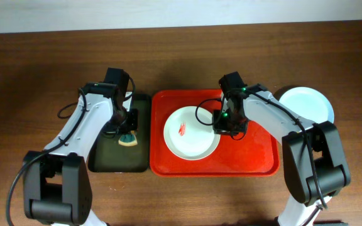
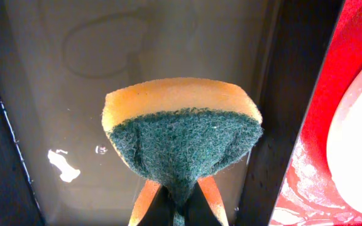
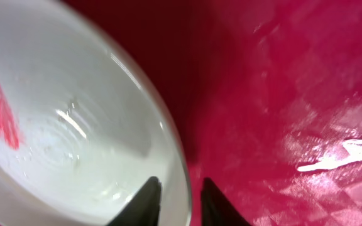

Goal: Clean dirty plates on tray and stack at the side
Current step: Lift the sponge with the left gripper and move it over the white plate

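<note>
Counting: two plates showing, one red tray [image 1: 256,160], one dark green tray [image 1: 105,160], one sponge [image 1: 128,139]. The right gripper [image 3: 181,204] is straddling the right rim of the white plate [image 3: 74,125]. One finger is sitting over the inside and one outside over the red tray, with a narrow gap; can't tell if it's actually pinching the rim. That plate is lying on the left part of the red tray, with its red smear [image 3: 2,116] just left of centre, on the side away from the gripper. The left gripper [image 2: 178,210] is clamping the sponge, green scrub face showing, over the dark green tray, just beside the red tray's left edge. The second plate [image 1: 305,105] is sitting farther out on the tabletop [image 1: 43,63], right of the red tray and apart from both grippers.
</note>
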`<state>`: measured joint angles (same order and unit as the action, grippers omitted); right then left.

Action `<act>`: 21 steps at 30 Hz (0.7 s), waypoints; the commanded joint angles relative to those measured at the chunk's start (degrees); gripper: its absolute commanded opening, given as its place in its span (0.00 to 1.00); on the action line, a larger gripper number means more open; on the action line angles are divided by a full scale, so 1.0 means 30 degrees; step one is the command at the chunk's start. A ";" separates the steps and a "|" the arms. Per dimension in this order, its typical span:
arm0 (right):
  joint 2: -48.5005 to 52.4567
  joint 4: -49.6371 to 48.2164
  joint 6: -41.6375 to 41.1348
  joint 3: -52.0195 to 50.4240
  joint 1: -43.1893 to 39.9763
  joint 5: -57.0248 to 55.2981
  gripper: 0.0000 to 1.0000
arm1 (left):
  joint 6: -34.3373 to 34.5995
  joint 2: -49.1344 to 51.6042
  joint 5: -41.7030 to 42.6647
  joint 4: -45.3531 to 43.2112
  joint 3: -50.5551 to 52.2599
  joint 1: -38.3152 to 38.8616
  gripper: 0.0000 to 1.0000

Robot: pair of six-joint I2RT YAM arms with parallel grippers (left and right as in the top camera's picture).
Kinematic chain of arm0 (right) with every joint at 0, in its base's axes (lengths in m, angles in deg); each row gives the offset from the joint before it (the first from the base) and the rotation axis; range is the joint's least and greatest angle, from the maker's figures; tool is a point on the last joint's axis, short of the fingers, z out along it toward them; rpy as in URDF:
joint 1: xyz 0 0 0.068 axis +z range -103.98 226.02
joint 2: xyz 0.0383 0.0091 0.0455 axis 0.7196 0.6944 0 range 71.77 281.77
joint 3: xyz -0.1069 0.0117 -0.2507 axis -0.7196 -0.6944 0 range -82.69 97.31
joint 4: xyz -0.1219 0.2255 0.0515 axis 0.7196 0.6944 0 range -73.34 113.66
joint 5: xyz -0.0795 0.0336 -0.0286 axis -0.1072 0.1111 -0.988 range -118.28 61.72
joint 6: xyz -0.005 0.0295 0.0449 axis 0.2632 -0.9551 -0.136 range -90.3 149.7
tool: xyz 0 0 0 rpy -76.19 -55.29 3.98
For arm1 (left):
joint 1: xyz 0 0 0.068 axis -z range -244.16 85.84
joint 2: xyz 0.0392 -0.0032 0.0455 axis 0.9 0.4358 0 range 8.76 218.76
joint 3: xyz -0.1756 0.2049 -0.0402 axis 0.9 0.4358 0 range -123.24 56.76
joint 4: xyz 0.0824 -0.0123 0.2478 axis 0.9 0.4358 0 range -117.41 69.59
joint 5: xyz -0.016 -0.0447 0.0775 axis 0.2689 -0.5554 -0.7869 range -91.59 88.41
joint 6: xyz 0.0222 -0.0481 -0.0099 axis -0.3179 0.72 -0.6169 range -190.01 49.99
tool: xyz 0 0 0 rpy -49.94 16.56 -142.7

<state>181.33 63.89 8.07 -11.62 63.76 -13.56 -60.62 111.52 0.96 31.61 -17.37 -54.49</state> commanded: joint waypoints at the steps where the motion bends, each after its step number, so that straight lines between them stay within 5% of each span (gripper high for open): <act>1: -0.0146 -0.0197 -0.0117 -0.0357 0.0102 -0.0488 0.20 | -0.0036 -0.0189 -0.0138 0.0029 -0.0350 0.0044 0.00; 4: -0.0146 -0.0831 -0.0867 -0.1122 0.0102 -0.0481 0.04 | 0.0044 -0.0189 -0.0160 0.0495 -0.1035 0.0044 0.00; 9: -0.0153 -0.0685 -0.0954 -0.1115 0.0087 0.1231 0.04 | 0.0058 -0.0168 -0.0984 0.3206 -0.4940 0.0117 0.00; 16: -0.0153 -0.0831 -0.0736 -0.1115 0.0087 0.2084 0.04 | 0.0066 0.1166 0.3395 0.1115 -0.4976 0.3242 0.00; 21: -0.0153 -0.0692 -0.0743 -0.1115 0.0087 0.2025 0.04 | 0.0860 0.2827 0.3337 0.0430 -0.4976 0.5056 0.00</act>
<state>181.33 61.46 5.69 -14.48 63.76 -8.20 -59.68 117.71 9.48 33.76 -32.28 -40.59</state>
